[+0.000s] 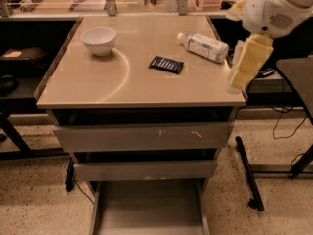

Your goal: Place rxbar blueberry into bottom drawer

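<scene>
The rxbar blueberry [166, 64], a small flat bar in a dark navy wrapper, lies on the beige cabinet top [122, 87], right of centre. The bottom drawer [146, 209] is pulled out below two taller grey drawer fronts and shows a plain grey floor. My gripper [244, 67] hangs at the right edge of the cabinet top, right of the bar and apart from it, with the white arm housing [276, 6] above it. It holds nothing that I can see.
A clear plastic bottle with a white label [204, 46] lies on its side right of the bar, close to the gripper. A white bowl [99, 40] stands at the back left. Dark desks flank the cabinet, with black stand legs [249, 175] and cables on the speckled floor.
</scene>
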